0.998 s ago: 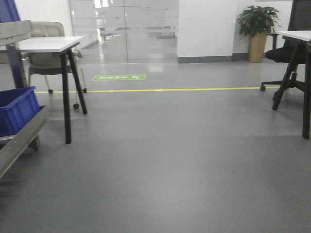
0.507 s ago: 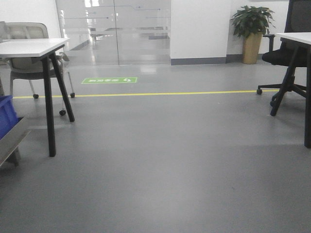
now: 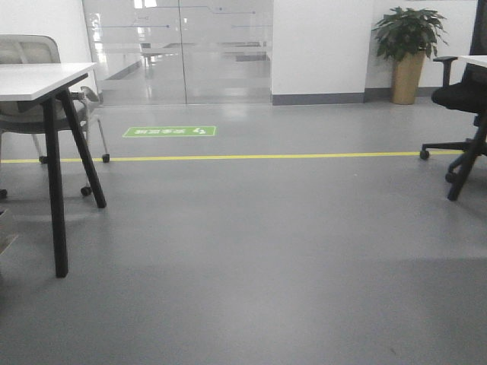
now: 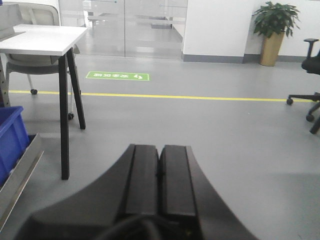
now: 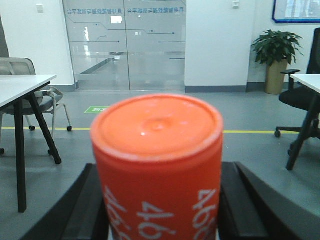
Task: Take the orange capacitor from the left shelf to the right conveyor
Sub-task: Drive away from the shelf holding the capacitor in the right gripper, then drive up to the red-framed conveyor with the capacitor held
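The orange capacitor (image 5: 158, 165) fills the right wrist view, upright, with white "4680" print on its side. My right gripper (image 5: 159, 172) is shut on it, one black finger (image 5: 92, 202) pressed to each flank. In the left wrist view my left gripper (image 4: 159, 150) is shut, its two black pads touching with nothing between them. A corner of the left shelf shows at that view's left edge: a blue bin (image 4: 10, 140) on a steel ledge (image 4: 20, 175). The right conveyor is out of view.
Grey floor stretches ahead with a yellow line (image 3: 251, 157) and a green floor sign (image 3: 170, 131). A white table with black legs (image 3: 53, 182) and a chair stand at the left. An office chair (image 3: 464, 99) and a potted plant (image 3: 409, 46) are at the right.
The front view has moved forward. The blue bin and steel ledge have slid out past the left edge, and the table has shifted left.
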`<state>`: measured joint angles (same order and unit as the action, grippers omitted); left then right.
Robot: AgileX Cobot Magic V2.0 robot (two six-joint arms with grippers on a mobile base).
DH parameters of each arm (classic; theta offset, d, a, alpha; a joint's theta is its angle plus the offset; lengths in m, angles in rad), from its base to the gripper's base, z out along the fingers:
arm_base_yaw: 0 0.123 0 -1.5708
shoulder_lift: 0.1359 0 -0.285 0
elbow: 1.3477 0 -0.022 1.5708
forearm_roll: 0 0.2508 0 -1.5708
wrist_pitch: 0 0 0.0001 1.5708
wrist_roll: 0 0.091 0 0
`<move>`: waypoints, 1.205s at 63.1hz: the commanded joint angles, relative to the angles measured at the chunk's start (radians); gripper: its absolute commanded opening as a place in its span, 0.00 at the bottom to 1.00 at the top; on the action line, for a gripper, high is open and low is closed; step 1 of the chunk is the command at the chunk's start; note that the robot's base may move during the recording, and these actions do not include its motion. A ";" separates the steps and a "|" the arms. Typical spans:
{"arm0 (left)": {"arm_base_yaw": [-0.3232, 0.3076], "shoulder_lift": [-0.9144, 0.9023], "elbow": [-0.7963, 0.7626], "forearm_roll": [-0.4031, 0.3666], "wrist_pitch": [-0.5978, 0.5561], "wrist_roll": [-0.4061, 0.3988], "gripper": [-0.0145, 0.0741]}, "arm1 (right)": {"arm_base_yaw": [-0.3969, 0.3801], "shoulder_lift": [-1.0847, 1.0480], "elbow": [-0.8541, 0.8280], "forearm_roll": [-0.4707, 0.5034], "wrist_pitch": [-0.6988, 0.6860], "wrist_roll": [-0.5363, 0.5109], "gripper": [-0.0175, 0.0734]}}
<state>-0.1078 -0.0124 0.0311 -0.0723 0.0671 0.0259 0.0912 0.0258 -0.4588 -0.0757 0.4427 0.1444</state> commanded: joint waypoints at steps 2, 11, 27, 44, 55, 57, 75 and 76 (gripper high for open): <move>-0.007 -0.011 -0.005 -0.002 -0.091 -0.001 0.02 | -0.006 0.017 -0.028 -0.010 -0.091 -0.008 0.32; -0.007 -0.011 -0.005 -0.002 -0.091 -0.001 0.02 | -0.006 0.017 -0.028 -0.010 -0.091 -0.008 0.32; -0.007 -0.011 -0.005 -0.002 -0.091 -0.001 0.02 | -0.006 0.017 -0.028 -0.010 -0.091 -0.008 0.32; -0.007 -0.010 -0.005 -0.002 -0.091 -0.001 0.02 | -0.006 0.017 -0.028 -0.010 -0.091 -0.008 0.32; -0.007 -0.010 -0.005 -0.002 -0.091 -0.001 0.02 | -0.006 0.017 -0.028 -0.010 -0.091 -0.008 0.32; -0.007 -0.010 -0.005 -0.002 -0.091 -0.001 0.02 | -0.006 0.017 -0.028 -0.010 -0.091 -0.008 0.32; -0.007 -0.010 -0.005 -0.002 -0.091 -0.001 0.02 | -0.006 0.017 -0.028 -0.010 -0.091 -0.008 0.32; -0.007 -0.010 -0.005 -0.002 -0.091 -0.001 0.02 | -0.006 0.017 -0.028 -0.010 -0.091 -0.008 0.32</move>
<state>-0.1078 -0.0124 0.0311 -0.0723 0.0671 0.0259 0.0912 0.0258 -0.4588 -0.0757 0.4427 0.1444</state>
